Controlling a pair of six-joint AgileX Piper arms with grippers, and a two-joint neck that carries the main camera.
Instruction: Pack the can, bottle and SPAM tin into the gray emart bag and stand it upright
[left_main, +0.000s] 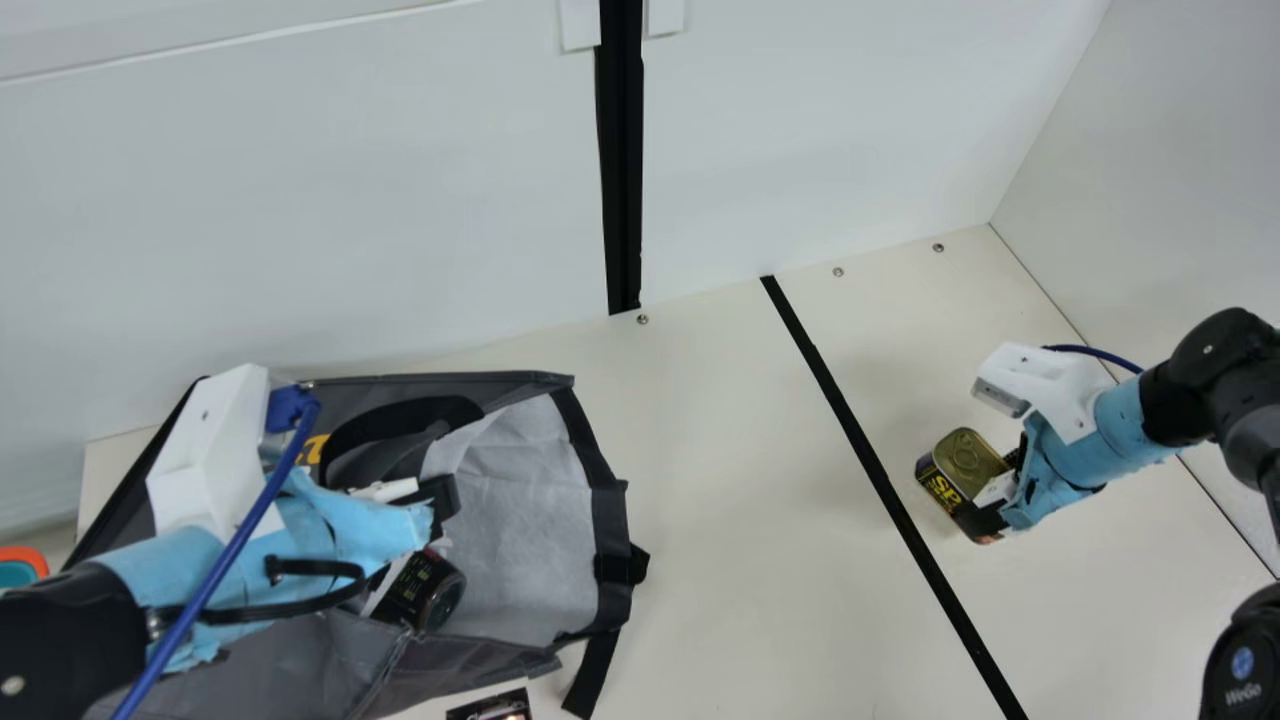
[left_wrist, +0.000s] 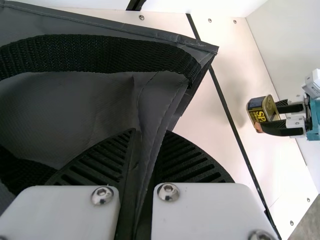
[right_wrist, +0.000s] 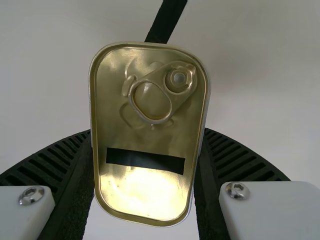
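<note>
In the main view my left gripper (left_main: 438, 515) is over the gray bag (left_main: 535, 530), which lies on its side, mouth toward the table's middle. The left wrist view has my left gripper (left_wrist: 145, 165) shut on an edge fold of the bag (left_wrist: 65, 110), beside a black strap handle. A dark round-ended container (left_main: 425, 590) lies in the bag's mouth; I cannot tell whether it is the can or the bottle. At the right, my right gripper (left_main: 1010, 485) holds the SPAM tin (left_main: 962, 470) above the table. In the right wrist view my right gripper (right_wrist: 145, 170) is shut on the tin (right_wrist: 150, 135), pull-ring lid facing the camera.
A dark printed item (left_main: 495, 706) is at the bottom edge, by the bag's strap. Black tape (left_main: 880, 480) crosses the table (left_main: 740, 480) between bag and tin. White walls (left_main: 300, 200) stand behind and at the right. An orange-rimmed object (left_main: 25, 562) is at far left.
</note>
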